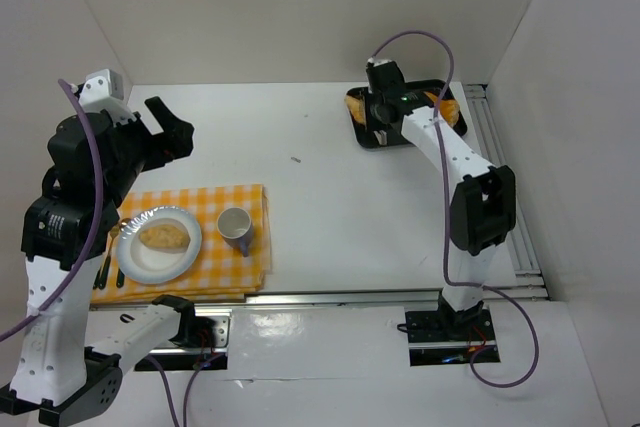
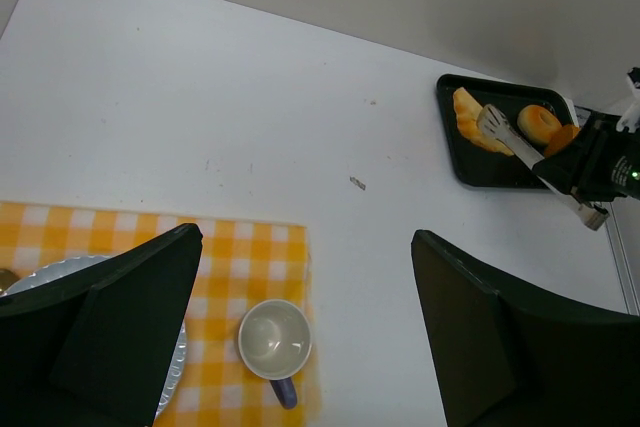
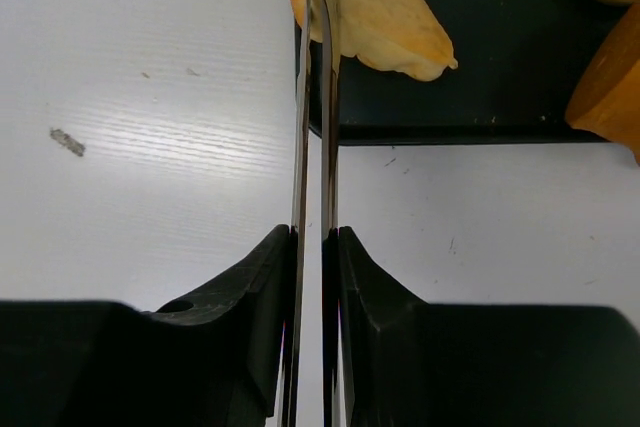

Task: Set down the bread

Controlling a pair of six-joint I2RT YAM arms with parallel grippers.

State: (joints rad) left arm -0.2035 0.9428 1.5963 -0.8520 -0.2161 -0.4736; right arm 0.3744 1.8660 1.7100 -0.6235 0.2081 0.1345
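Well, right gripper [image 3: 318,247] was clamped on the tongs [image 3: 302,147]. Blades were nearly together, nipping the bread [image 3: 385,22] well past the fingertips, over the tray [image 3: 480,87]. Bite looked thin, possibly edge-only, so the bread could tear or drop on lift. The left gripper [image 2: 305,237] stood wide, empty.

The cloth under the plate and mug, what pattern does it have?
The cloth has yellow-and-white checks, clearest in the top external view.
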